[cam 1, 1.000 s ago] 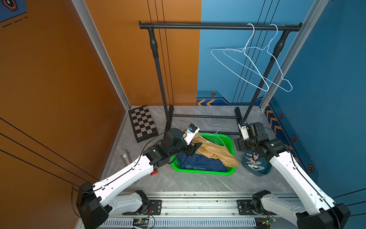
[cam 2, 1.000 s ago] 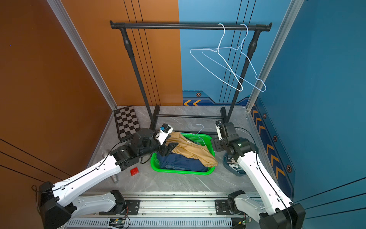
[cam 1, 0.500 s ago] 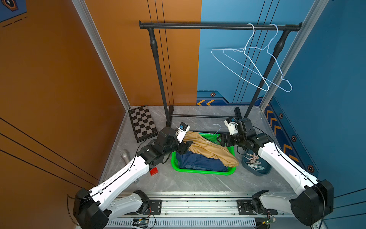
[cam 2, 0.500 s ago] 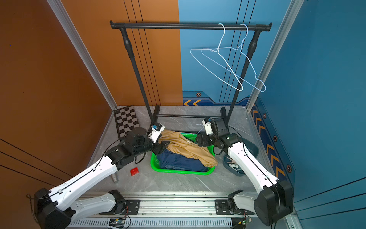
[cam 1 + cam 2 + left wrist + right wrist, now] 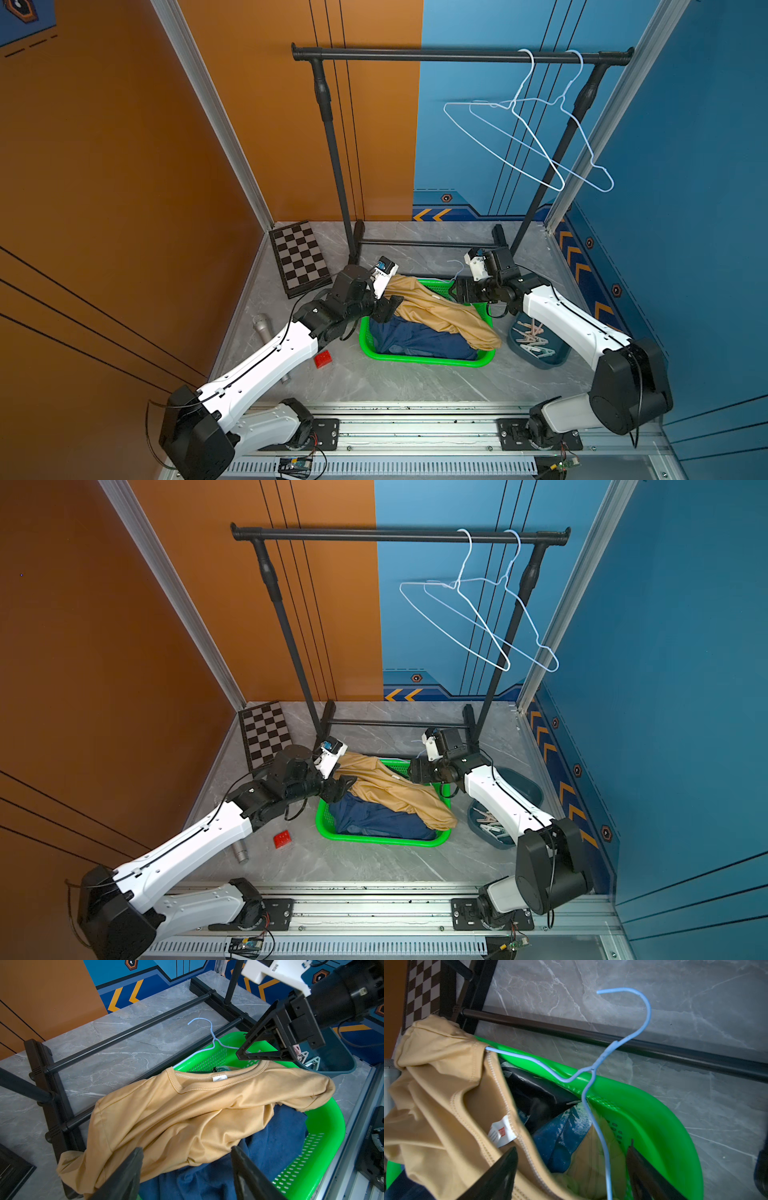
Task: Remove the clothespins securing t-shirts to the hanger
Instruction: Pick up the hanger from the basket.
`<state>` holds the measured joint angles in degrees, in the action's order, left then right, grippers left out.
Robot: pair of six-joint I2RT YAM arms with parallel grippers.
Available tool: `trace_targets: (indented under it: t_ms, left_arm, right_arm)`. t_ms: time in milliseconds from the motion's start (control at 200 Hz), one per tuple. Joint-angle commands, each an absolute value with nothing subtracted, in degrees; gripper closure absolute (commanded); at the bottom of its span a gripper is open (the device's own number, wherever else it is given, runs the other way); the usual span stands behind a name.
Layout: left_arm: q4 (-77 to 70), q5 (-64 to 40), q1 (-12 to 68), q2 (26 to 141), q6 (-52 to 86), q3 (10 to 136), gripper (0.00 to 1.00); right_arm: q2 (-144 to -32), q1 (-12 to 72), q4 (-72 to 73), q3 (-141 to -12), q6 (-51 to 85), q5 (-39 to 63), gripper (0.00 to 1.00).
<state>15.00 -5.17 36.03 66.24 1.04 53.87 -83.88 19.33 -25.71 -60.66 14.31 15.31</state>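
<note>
The pastel plastic clothespins (image 5: 530, 338) lie heaped in a slate-blue tub (image 5: 540, 365) just beside the green plastic basket (image 5: 419, 360), where a tan t-shirt (image 5: 436, 309) drapes over a navy t-shirt (image 5: 415, 338). The left gripper (image 5: 187, 1149) gapes wide above the tan cloth; the right gripper (image 5: 572, 1147) stands wide astride a pale-blue wire hanger (image 5: 596, 1068)
</note>
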Motion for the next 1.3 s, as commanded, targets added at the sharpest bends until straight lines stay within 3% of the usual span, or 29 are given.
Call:
trace_targets:
  t_ms: [0,380,736,901,986,1211,1296]
  left_arm:
    - [16.0,-6.4,35.3,66.0,0.5,54.8,0.31]
    - [17.8,-6.0,34.7,64.9,0.2,55.0,0.31]
    - [20.1,-5.5,33.8,62.3,-0.3,54.8,0.31]
    - [21.2,-5.2,33.2,61.0,-0.6,54.9,0.3]
    - [21.7,-5.1,32.9,60.5,-0.8,54.8,0.3]
    - [22.6,-4.9,31.9,59.0,-1.4,54.8,0.3]
    - [22.5,-5.1,31.5,58.6,-2.2,55.1,0.29]
  right_arm:
    - [-86.0,18.4,-24.9,-60.8,14.4,18.4,0.18]
    - [-90.5,19.9,-13.5,-60.3,18.3,34.0,0.29]
    - [-88.9,19.3,12.1,-53.5,30.2,39.5,0.38]
    - [-92.2,19.6,17.3,-55.2,32.8,41.7,0.45]
    - [-94.0,20.0,18.4,-56.9,32.9,42.8,0.54]
    - [-95.2,21.0,16.9,-61.0,31.5,44.1,1.0]
    - [-92.6,22.0,13.0,-61.9,28.8,43.4,1.0]
